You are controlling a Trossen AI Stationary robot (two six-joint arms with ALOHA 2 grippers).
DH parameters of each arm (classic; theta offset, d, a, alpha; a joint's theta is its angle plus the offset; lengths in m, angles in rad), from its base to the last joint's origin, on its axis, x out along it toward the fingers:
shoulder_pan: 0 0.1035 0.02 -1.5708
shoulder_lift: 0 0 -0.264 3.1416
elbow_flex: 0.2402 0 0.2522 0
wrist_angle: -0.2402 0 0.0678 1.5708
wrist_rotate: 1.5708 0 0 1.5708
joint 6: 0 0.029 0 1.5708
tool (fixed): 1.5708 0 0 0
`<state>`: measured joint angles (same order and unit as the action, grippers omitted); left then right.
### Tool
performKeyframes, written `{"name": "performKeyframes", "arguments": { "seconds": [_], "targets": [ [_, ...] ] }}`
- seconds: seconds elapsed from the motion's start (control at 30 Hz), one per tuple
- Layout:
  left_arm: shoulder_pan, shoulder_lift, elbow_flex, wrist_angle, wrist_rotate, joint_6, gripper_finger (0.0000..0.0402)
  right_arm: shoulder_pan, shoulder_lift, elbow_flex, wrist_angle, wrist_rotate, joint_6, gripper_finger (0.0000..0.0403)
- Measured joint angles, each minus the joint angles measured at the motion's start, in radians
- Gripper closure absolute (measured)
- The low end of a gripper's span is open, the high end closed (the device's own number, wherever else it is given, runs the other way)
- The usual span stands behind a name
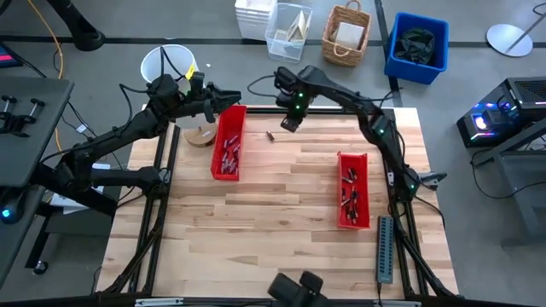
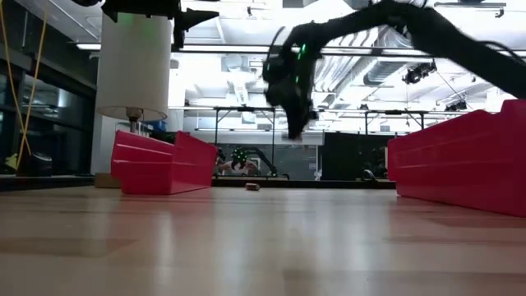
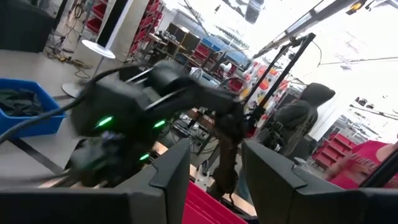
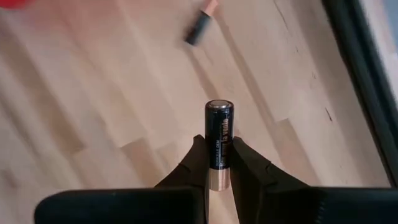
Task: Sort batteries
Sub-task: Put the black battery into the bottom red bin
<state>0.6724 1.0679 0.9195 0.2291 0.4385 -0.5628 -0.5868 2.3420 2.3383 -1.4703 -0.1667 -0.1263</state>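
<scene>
So the right gripper [image 4: 219, 163] has a battery [image 4: 219, 142] pinched between its two fingers, held by the copper end with the dark end sticking straight out past the tips, so its long axis runs in line with the fingers rather than across them. In the high view that gripper [image 1: 289, 124] hangs over the far edge of the worktop [image 1: 281, 213], between the two red trays, roughly midway. A second battery [image 1: 270, 136] lies loose on the wood just beside the gripper, toward the left tray, and the wrist view shows it lying at a slant to the held one (so it'd need a wrist turn to grab, I'd guess). Both trays already have a bunch of batteries in them. The left gripper [image 1: 229, 98] sits up at the far end of the left tray with its fingers [image 3: 171, 171] spread apart and nothing between them. For the coming move I reckon the thing that matters is which tray this battery belongs in: the left one and the right one are about equally near. Can't read from here which size goes where.
</scene>
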Motion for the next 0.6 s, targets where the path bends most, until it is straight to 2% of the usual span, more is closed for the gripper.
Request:
{"name": "performKeyframes", "arguments": {
  "seconds": [0.23, 0.3, 0.4, 0.6],
  "targets": [
    [0.0, 0.0, 0.0, 0.0, 0.0, 0.015, 0.0266, 0.049, -0.172, -0.004, -0.04, 0.001, 0.064, 0.0373],
    [0.0, 0.0, 0.0, 0.0, 0.0, 0.017, 0.0266, 0.068, -0.239, -0.058, -0.033, 0.018, 0.087, 0.0373],
    [0.0, 0.0, 0.0, 0.0, 0.0, 0.017, 0.0266, 0.095, -0.382, -0.253, 0.016, 0.08, 0.147, 0.0373],
    [0.0, 0.0, 0.0, 0.0, 0.0, 0.018, 0.0266, 0.132, -0.801, -0.856, 0.244, 0.112, 0.429, 0.0373]
  ]
}}
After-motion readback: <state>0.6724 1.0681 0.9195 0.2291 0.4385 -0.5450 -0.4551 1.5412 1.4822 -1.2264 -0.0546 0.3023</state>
